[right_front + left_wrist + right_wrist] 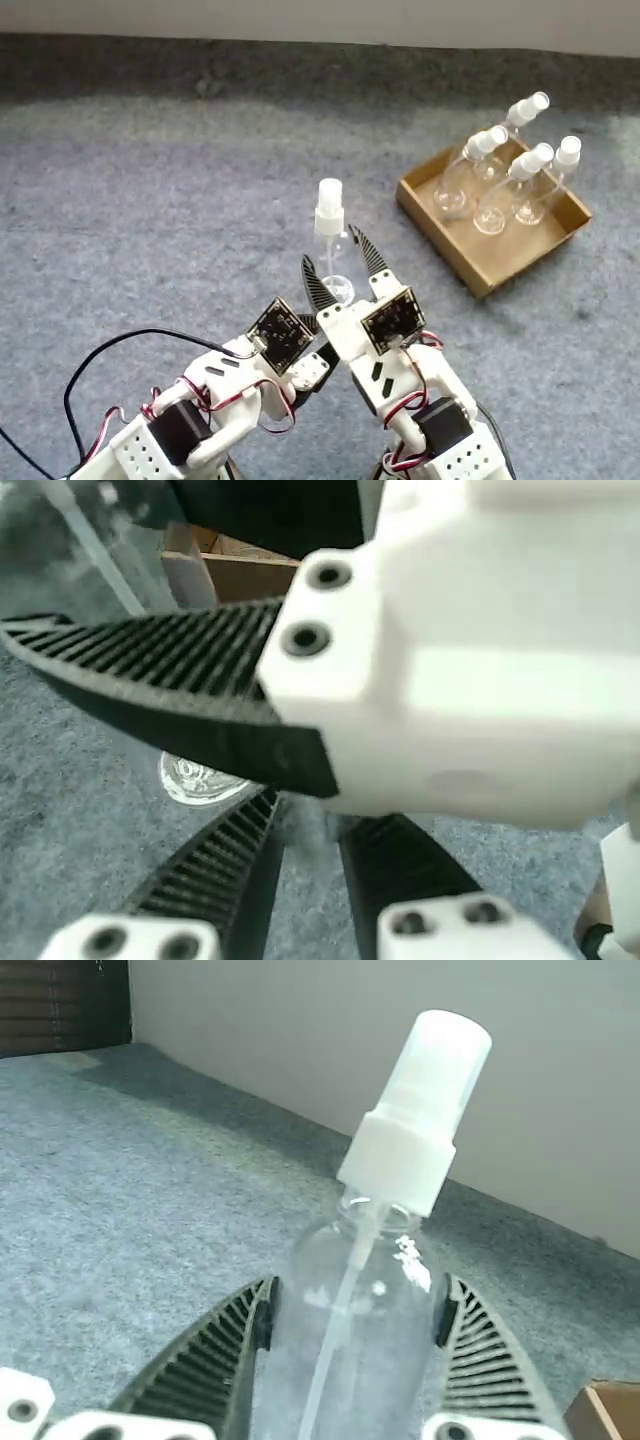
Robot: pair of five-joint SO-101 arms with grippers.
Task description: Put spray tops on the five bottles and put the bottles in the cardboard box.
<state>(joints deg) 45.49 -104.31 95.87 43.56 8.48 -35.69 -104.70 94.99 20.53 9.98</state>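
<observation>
A clear bottle (333,262) with a white spray top (329,205) is held upright above the grey carpet, left of the cardboard box (432,218). My right gripper (330,246) is shut on the bottle (360,1350), one ribbed finger pressed to each side of its body, below the spray top (415,1120). My left gripper (312,340) sits low, tucked close behind and beside the right one. In the left wrist view the bottle's round base (195,778) shows under a ribbed finger (150,675) of the right gripper. Several capped bottles (490,175) stand in the box.
The box sits at the right rear, its nearest corner (240,570) to the right of the held bottle. Open grey carpet (150,200) spreads to the left and behind. A black cable (110,350) loops by the left arm's base.
</observation>
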